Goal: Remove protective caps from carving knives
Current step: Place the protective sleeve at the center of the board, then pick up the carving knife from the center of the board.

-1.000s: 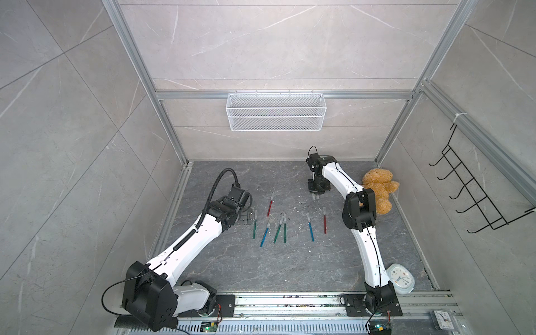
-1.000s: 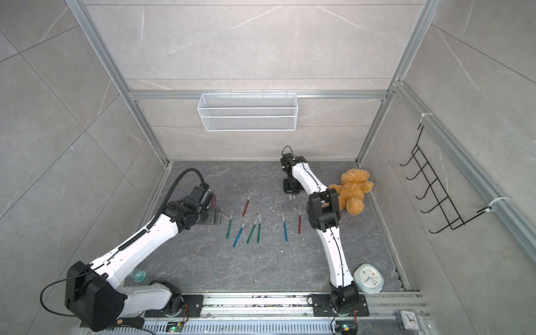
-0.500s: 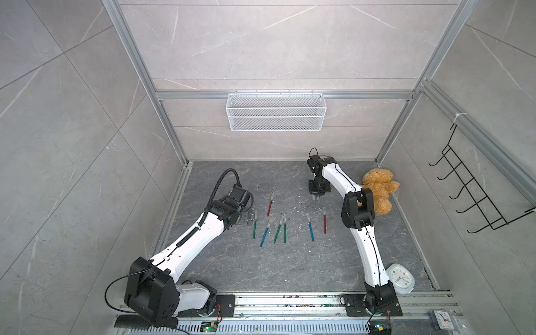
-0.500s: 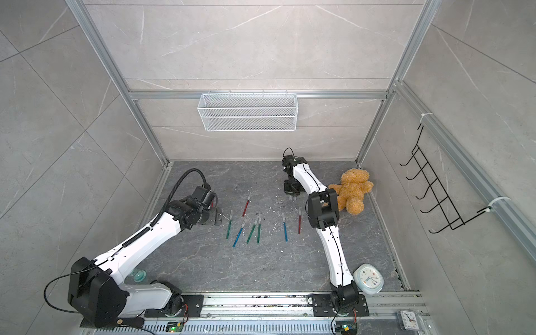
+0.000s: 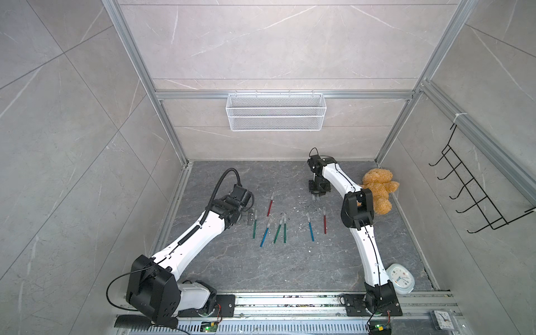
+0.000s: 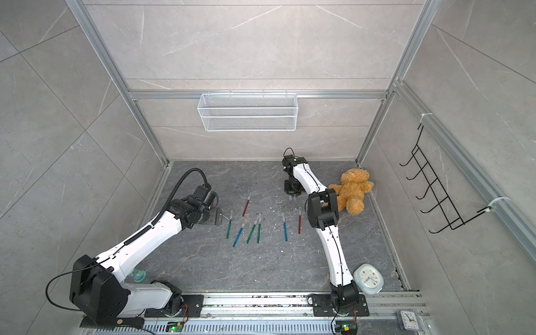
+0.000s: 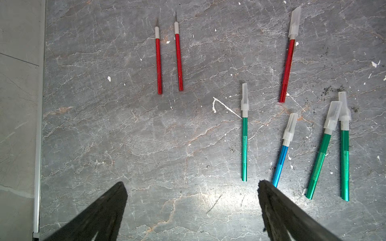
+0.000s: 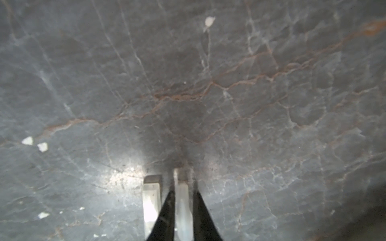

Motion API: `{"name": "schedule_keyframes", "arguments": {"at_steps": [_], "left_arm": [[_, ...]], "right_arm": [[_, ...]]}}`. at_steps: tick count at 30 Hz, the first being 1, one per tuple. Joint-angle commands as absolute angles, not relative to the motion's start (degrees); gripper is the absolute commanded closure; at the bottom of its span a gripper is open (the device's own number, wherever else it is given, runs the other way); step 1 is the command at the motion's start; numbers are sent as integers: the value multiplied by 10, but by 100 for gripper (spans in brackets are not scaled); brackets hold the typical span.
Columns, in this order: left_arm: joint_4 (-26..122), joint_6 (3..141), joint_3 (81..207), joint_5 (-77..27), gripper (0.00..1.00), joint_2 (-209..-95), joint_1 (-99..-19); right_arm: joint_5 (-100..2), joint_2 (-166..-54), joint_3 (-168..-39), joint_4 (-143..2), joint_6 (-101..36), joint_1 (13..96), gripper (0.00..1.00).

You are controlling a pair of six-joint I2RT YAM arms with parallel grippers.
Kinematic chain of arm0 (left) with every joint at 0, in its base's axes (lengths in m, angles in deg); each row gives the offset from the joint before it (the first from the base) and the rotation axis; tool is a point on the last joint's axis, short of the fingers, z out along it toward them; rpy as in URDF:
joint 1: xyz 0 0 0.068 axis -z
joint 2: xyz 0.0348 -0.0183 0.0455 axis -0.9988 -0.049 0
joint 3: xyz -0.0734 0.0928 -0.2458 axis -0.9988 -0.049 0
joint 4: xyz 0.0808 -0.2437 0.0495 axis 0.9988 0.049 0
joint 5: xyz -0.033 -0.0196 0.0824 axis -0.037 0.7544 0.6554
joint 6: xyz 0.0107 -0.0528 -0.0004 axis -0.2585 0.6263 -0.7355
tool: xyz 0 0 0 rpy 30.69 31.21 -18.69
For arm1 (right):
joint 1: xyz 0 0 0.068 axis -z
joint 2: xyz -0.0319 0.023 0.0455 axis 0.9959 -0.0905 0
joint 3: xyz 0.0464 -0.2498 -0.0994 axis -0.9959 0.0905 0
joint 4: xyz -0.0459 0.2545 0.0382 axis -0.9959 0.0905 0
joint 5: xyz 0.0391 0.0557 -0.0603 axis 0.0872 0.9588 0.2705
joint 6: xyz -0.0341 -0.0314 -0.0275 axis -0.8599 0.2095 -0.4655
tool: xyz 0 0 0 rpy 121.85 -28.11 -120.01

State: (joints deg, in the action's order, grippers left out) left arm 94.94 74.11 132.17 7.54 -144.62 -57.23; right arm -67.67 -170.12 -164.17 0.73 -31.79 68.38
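Your left gripper is wide open over the table, just left of the capped carving knives at mid-table; your right gripper, just right of centre toward the back, has narrow jaws around one protective cap, second cap alongside, can't tell if clamped.

walls: pale grey veined tiles
floor: dark grey veined stone slab, white-flecked
frame: aluminium rails along wall edges
fittings: white wire basket on back wall; black hook rack on side wall
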Motion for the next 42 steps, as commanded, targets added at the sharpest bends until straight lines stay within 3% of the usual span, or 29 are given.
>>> {"name": "schedule_keyframes", "arguments": {"at_steps": [1, 17, 25, 31, 38, 42], "left_arm": [[957, 732, 1342, 81, 0, -1448, -571], [959, 732, 1344, 79, 0, -1452, -570], [962, 732, 1348, 56, 0, -1464, -570], [980, 751, 1361, 16, 1, -1485, -570], [998, 789, 1371, -27, 1, -1503, -572], [1002, 814, 1362, -42, 2, -1508, -573]], "right_arm": [[-674, -1721, -1659, 27, -317, 685, 76], [-683, -1661, -1705, 51, -304, 685, 68], [-703, -1571, -1665, 37, -300, 661, 51], [-696, -1439, -1539, -38, -294, 617, 32], [-568, -1223, -1290, -213, -268, 601, 10], [-483, -1137, -1168, -299, -252, 596, 3]]}}
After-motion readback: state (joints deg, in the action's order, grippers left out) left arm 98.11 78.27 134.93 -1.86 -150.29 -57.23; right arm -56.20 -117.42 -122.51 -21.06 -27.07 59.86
